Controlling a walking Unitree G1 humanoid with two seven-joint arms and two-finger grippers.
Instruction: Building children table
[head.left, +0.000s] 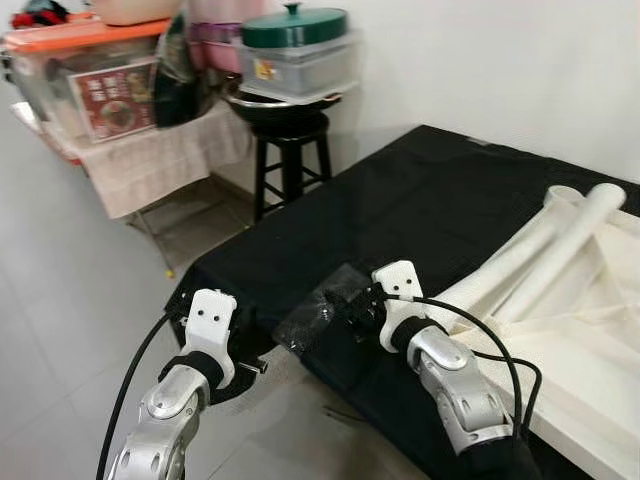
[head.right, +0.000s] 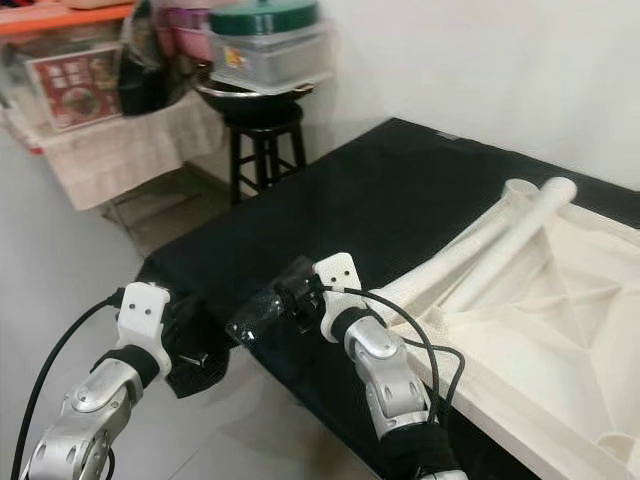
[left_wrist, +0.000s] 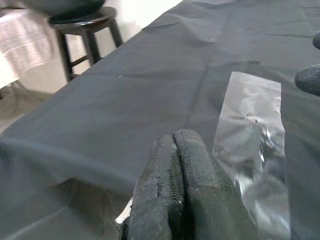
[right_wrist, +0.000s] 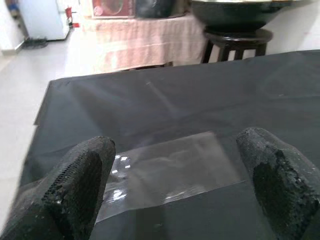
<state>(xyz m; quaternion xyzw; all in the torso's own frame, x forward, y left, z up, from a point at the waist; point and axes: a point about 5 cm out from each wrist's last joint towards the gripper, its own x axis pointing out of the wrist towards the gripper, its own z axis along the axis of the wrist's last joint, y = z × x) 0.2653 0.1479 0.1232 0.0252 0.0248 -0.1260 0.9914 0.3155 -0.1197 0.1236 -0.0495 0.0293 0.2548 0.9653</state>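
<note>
Black-draped tabletop (head.left: 400, 200), pale tiled floor (head.left: 70, 300), white wall behind. At 11 o'clock: one dark stool (head.left: 290, 150) carrying a green-lidded container (head.left: 295, 45); at 10 o'clock a cloth-covered side table (head.left: 150, 150) with an orange-lidded bin (head.left: 80, 70). On the tabletop at 3 o'clock: one white children's table top (head.right: 560, 330), upside down, two white legs (head.left: 560, 240) lying across it. One clear plastic bag (head.left: 320, 310) near the front edge. Left gripper (left_wrist: 177, 185) at the tabletop corner, fingers pressed together, empty. Right gripper (right_wrist: 175, 185) spread wide, straddling the bag. Bag looks empty, only creased plastic glinting in left wrist view; eye views too blurred to tell.
</note>
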